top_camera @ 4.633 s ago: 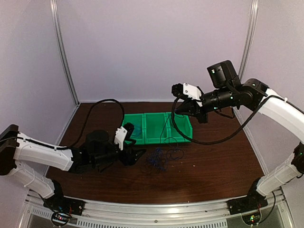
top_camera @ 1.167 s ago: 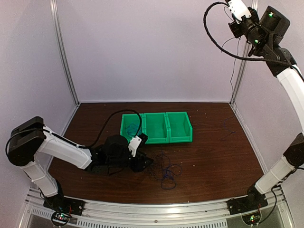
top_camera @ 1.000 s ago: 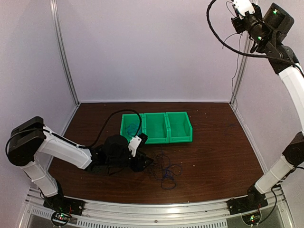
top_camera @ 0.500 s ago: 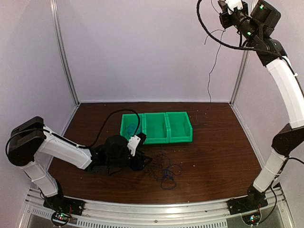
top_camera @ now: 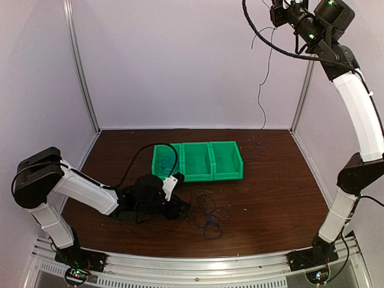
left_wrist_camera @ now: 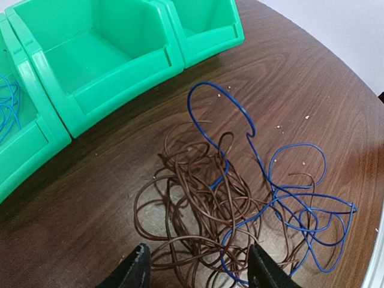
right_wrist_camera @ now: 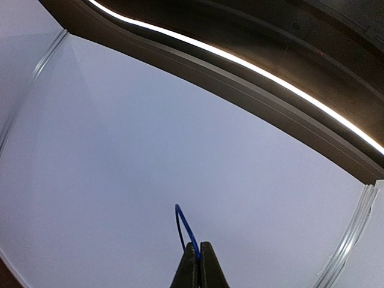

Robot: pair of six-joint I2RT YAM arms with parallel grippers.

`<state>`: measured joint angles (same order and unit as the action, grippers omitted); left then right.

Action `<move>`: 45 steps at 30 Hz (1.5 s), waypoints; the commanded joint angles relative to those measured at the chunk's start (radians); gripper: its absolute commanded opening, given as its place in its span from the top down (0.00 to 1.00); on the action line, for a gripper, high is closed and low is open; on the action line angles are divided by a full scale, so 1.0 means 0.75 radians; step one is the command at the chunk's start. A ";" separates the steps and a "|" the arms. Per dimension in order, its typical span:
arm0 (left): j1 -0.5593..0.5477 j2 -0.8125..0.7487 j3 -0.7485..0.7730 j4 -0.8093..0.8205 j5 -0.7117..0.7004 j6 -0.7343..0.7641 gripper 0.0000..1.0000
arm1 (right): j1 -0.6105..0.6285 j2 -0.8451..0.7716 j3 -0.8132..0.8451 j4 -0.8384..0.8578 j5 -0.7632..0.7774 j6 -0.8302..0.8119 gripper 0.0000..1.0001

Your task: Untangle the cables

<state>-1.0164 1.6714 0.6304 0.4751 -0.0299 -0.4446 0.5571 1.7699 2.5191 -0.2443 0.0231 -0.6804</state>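
Cables (top_camera: 207, 211): a loose heap lies on the table (top_camera: 282, 192), just in front of the green bin (top_camera: 198, 175). One strand is held high at the rear right, well apart from the heap.
Green bin: three compartments, with a coil of blue wire (left_wrist_camera: 6, 102) lodged in the left one.
Right gripper (top_camera: 279, 9): raised near the top of the enclosure. In its wrist view the fingers are pressed together on a blue cable (right_wrist_camera: 182, 225), and in the top view the strand (top_camera: 262, 90) hangs slack towards the table's far edge.
Left gripper (left_wrist_camera: 198, 270): set low at the heap's left side. The fingers (left_wrist_camera: 137, 271) stand apart, and contact with any wire cannot be told.
Heap, close view: dark brown loops (left_wrist_camera: 192, 198) are bunched on the left and blue loops (left_wrist_camera: 300, 210) are spread to the right. The two are interlaced at the middle.
Step in hand (judged): one strand is being drawn clear of the heap.
Next move (judged): the hanging strand is to be lowered and set apart from the heap. The open fingers are then to be closed on one loop only, not a bundle.
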 commanded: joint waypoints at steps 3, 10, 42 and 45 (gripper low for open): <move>-0.005 0.051 0.056 0.005 0.009 0.001 0.44 | 0.011 0.000 0.041 0.013 -0.009 0.026 1.00; -0.004 0.067 0.062 0.007 0.020 -0.002 0.44 | 0.068 0.036 0.050 0.017 -0.003 0.003 1.00; -0.005 0.023 -0.003 0.030 -0.002 -0.015 0.43 | 0.122 0.021 -0.587 0.090 -0.083 0.078 1.00; -0.004 -0.004 -0.034 0.045 -0.009 -0.024 0.43 | 0.117 -0.050 -0.803 0.128 -0.106 0.104 1.00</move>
<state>-1.0164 1.7073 0.6380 0.4561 -0.0242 -0.4461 0.6537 1.8214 2.0697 -0.1864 -0.0021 -0.6674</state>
